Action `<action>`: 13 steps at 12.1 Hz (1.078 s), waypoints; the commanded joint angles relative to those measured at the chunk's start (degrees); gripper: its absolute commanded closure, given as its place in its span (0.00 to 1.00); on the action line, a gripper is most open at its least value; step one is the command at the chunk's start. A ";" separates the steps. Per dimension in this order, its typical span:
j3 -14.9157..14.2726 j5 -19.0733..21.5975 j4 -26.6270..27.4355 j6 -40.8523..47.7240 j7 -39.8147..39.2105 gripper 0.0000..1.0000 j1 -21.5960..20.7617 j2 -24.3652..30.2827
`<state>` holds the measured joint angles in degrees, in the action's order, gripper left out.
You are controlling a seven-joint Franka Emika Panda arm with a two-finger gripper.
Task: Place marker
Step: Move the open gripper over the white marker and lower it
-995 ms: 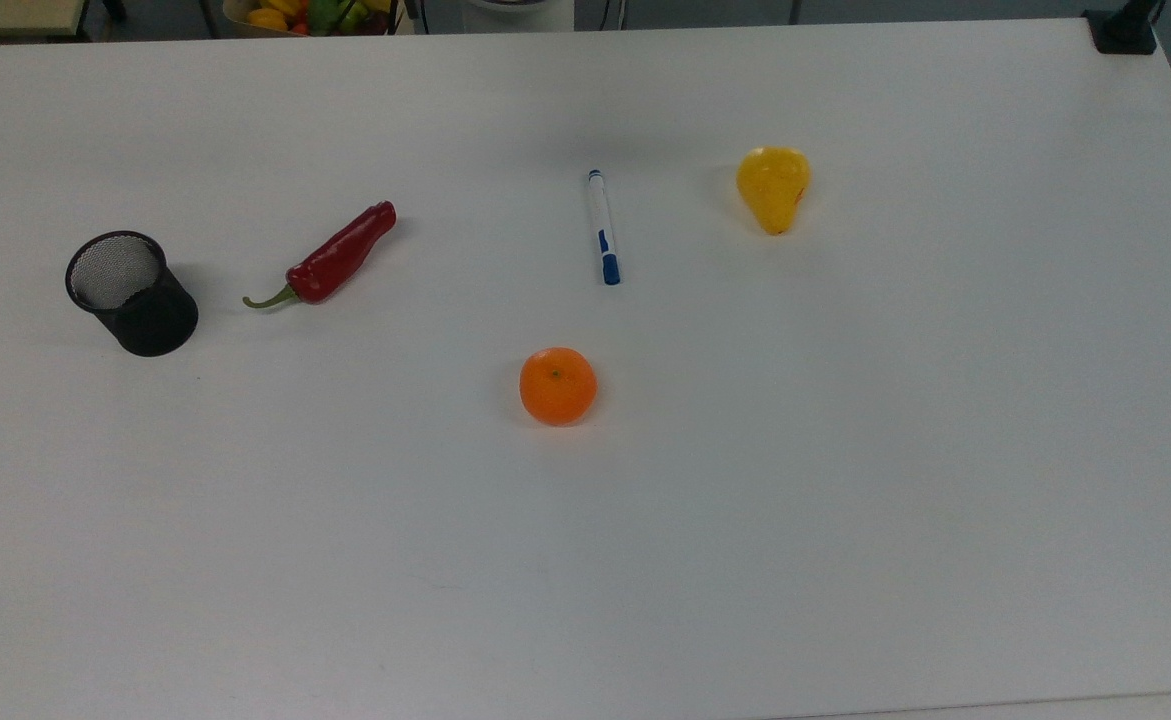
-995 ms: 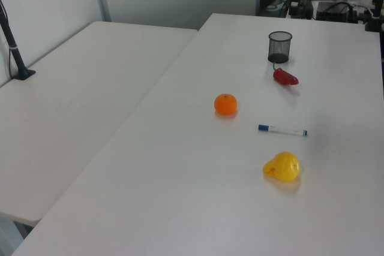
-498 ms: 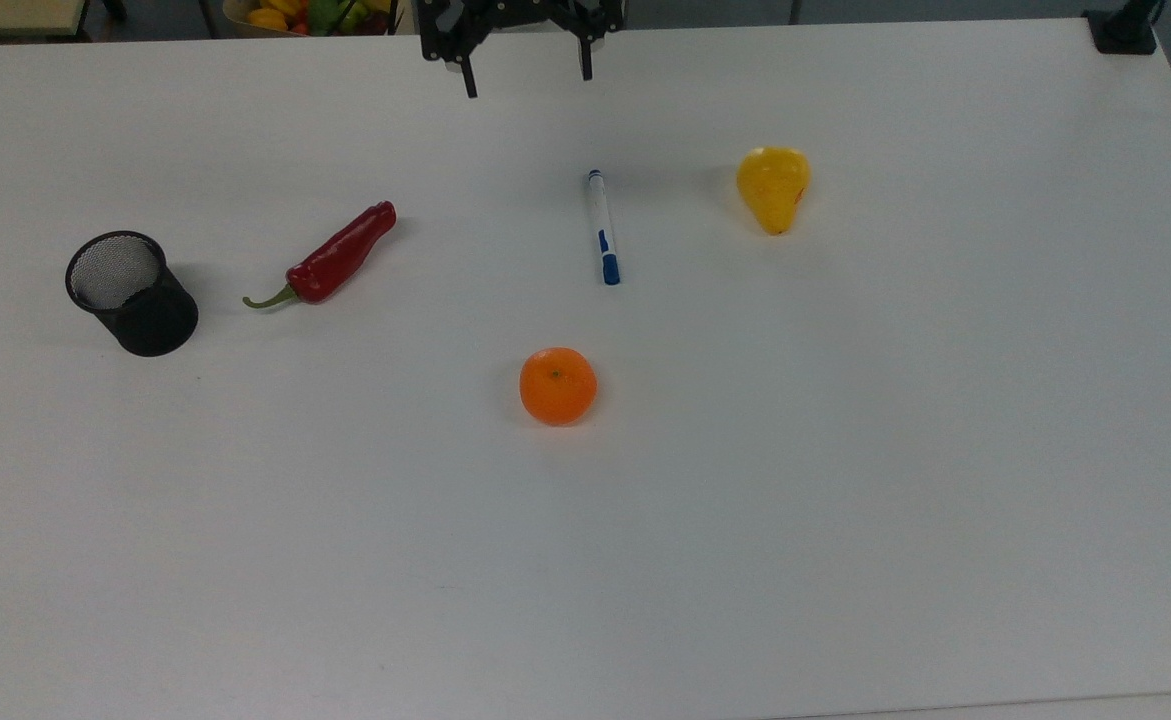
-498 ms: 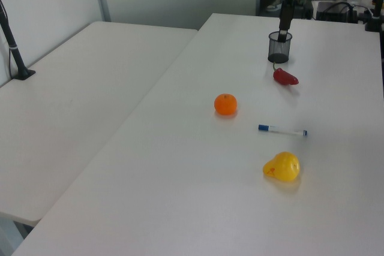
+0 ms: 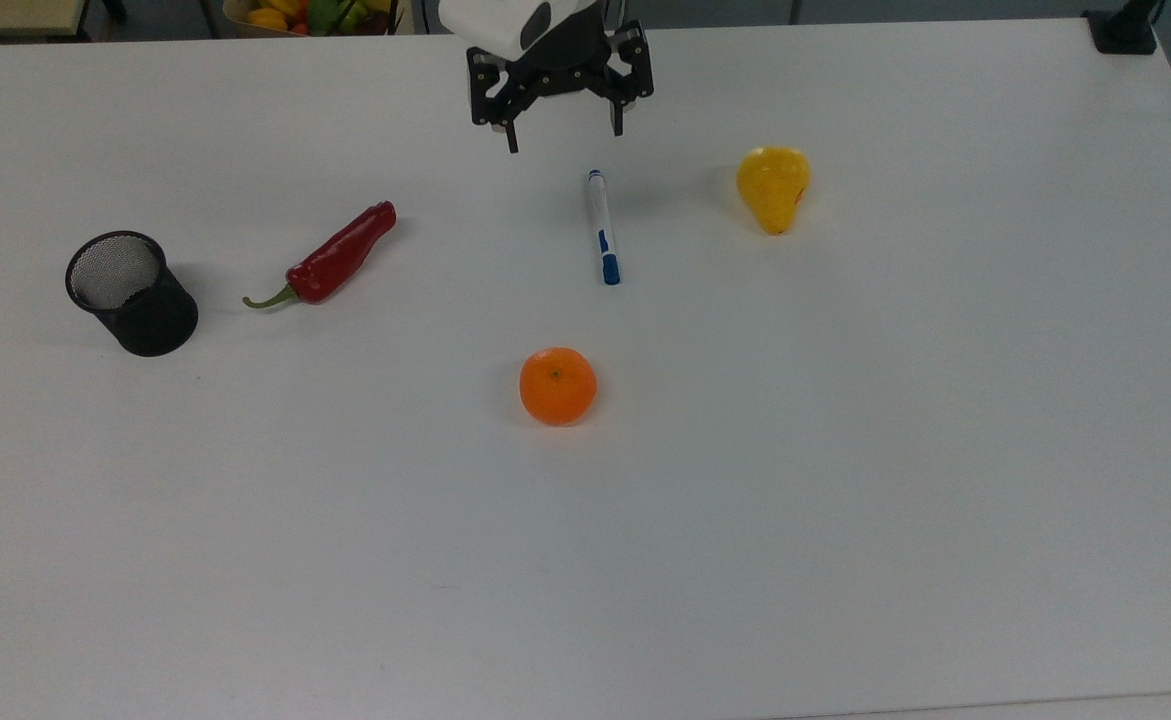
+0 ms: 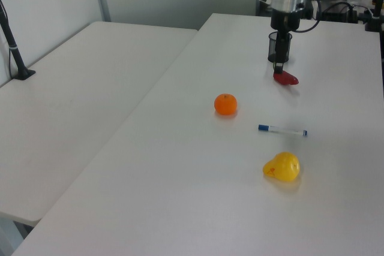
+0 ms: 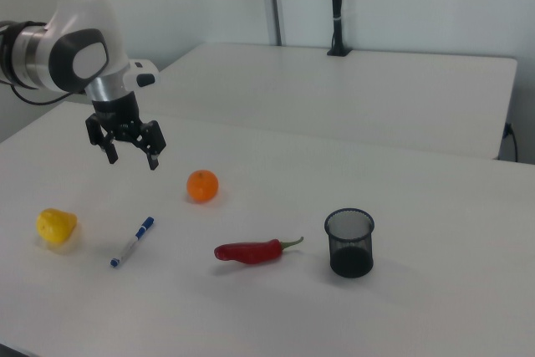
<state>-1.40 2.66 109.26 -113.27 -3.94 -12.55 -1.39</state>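
Observation:
The marker (image 5: pixel 602 227), white with a blue cap and blue label, lies flat on the white table (image 5: pixel 845 450); it also shows in the left view (image 6: pixel 282 130) and the right view (image 7: pixel 133 242). My gripper (image 5: pixel 565 135) hangs open above the table, just beyond the marker's small blue end in the top view, with nothing between its fingers. It hovers well above the table in the right view (image 7: pixel 132 156). In the left view the gripper (image 6: pixel 279 64) overlaps the black cup.
A black mesh cup (image 5: pixel 131 292) stands at the top view's left, a red chili pepper (image 5: pixel 330 258) beside it. An orange (image 5: pixel 557 385) lies nearer than the marker, a yellow pear (image 5: pixel 773 187) to the marker's right. A second table (image 6: pixel 72 106) adjoins.
The gripper has come into view from the top view's upper edge and moved down toward the marker's far end, staying open. The objects on the table have not moved.

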 commanded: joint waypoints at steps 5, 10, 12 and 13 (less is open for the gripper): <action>-0.27 -4.77 6.75 -11.97 5.52 0.06 -3.01 -5.98; 1.92 -4.86 6.66 -16.20 6.66 0.17 -3.37 -11.35; 2.63 -7.56 6.66 -16.20 7.97 0.19 -3.36 -12.32; 2.72 -8.80 6.66 -16.37 9.64 0.20 -3.62 -12.93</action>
<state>0.90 -2.96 115.46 -128.16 1.77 -15.54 -13.51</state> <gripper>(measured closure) 0.189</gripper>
